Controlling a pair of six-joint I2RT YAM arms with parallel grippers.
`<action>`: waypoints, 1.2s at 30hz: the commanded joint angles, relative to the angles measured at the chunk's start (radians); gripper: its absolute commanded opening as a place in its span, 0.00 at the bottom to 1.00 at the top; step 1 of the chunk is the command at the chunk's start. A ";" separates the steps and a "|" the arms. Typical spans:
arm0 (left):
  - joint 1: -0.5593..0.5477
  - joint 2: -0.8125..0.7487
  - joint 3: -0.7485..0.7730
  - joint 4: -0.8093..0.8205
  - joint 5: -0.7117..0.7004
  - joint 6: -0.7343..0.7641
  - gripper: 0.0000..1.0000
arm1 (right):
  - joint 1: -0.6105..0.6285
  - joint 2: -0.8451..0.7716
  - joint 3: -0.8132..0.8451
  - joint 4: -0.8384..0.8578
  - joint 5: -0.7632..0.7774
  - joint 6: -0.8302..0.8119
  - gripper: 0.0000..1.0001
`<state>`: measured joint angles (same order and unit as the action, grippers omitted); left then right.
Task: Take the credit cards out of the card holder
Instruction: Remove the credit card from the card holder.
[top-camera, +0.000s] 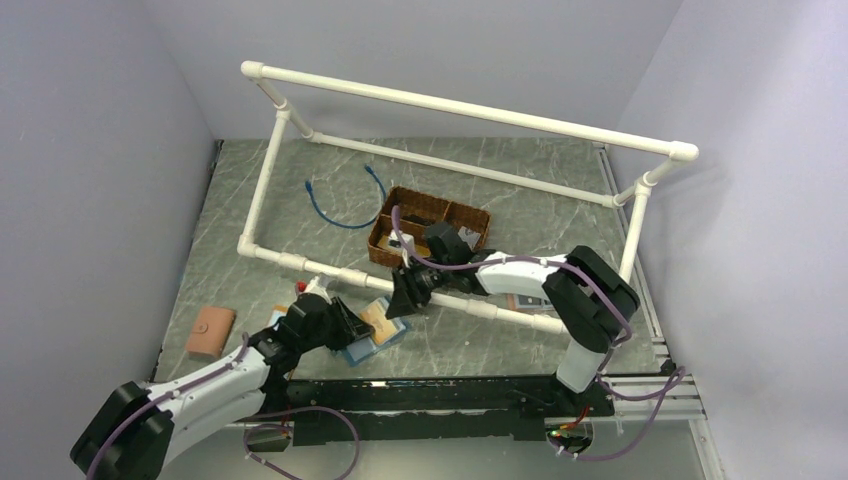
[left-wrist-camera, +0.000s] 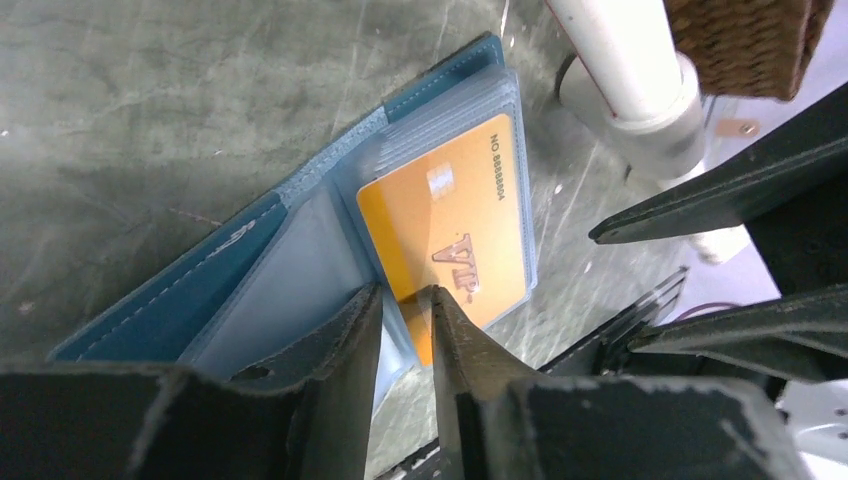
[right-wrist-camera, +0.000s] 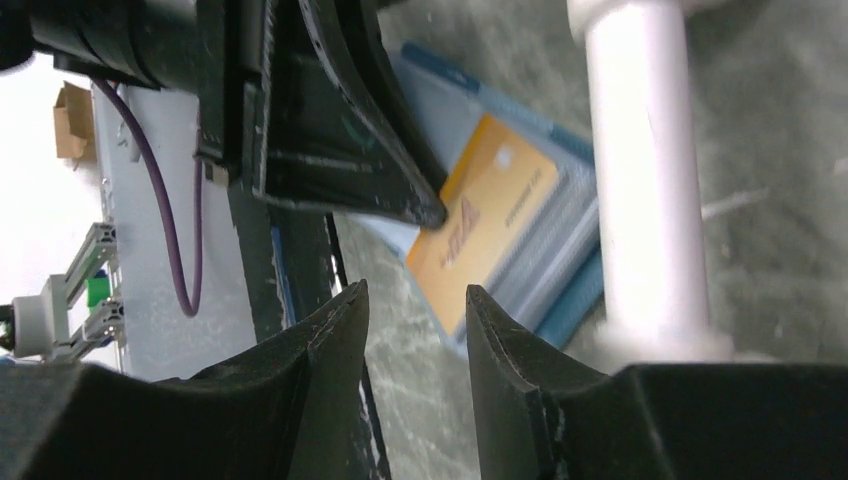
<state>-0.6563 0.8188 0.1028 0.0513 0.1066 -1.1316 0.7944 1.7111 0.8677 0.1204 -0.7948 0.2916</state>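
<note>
The slate-blue card holder (left-wrist-camera: 200, 290) lies open on the table, its clear sleeves facing up. An orange-gold VIP card (left-wrist-camera: 450, 210) sits in the top sleeve; no dark grey cards show. The holder (top-camera: 375, 338) lies in front of the near white pipe. My left gripper (left-wrist-camera: 405, 292) has its jaws a narrow gap apart at the holder's near corner, with the sleeve edge and card corner showing between them. My right gripper (right-wrist-camera: 415, 290) is open and empty, just above the table beside the holder (right-wrist-camera: 575, 300) and card (right-wrist-camera: 490, 200).
A white PVC pipe frame (top-camera: 450, 297) runs right behind the holder. A wicker basket (top-camera: 428, 228) stands behind it. A pink-tan holder (top-camera: 211, 331) lies at the left. A blue cable (top-camera: 345, 200) lies further back. The black base rail (top-camera: 440, 395) runs along the near edge.
</note>
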 joint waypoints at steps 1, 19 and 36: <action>-0.006 -0.054 -0.054 0.007 -0.051 -0.136 0.33 | 0.044 0.052 0.109 -0.022 0.058 -0.015 0.43; -0.006 -0.123 -0.101 -0.036 -0.104 -0.259 0.49 | 0.069 0.093 0.173 -0.150 0.216 -0.089 0.42; -0.006 -0.112 -0.100 -0.047 -0.104 -0.267 0.44 | 0.105 0.098 0.172 -0.130 0.121 -0.030 0.29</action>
<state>-0.6590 0.7292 0.0216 0.1062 0.0360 -1.4090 0.8928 1.8153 1.0279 -0.0525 -0.6025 0.2222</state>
